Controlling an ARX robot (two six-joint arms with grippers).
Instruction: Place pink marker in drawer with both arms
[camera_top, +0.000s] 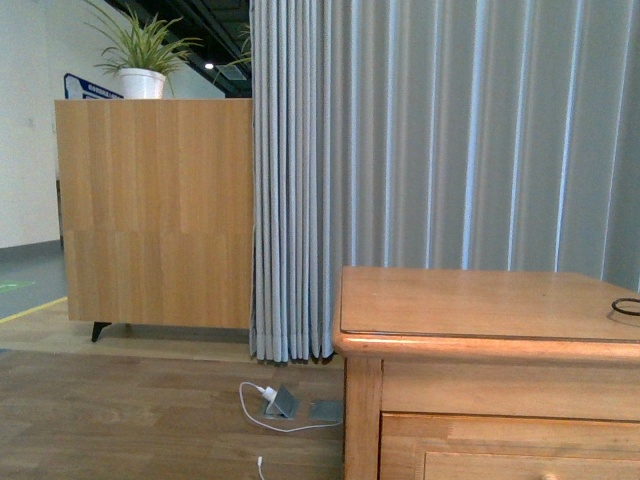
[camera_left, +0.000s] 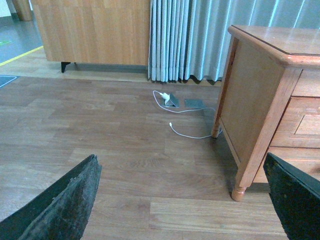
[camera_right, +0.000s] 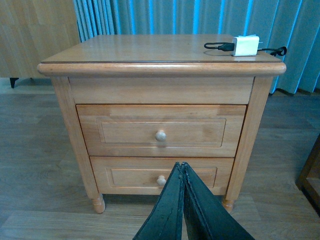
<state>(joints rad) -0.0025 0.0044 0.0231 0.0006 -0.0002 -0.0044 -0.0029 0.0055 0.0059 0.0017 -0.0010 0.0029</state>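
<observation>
Honey-coloured wooden upper drawer (camera_right: 161, 131) sits shut, straight ahead of my right gripper (camera_right: 182, 172), fingers pressed together; left gripper (camera_left: 180, 200) spread; pink marker unseen.

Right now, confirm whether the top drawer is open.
No, the top drawer sits shut, its front flush with the nightstand in the right wrist view.

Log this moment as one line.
left gripper: open, empty | right gripper: shut, empty | drawers: both closed | pink marker: not visible | charger: on nightstand top
</observation>
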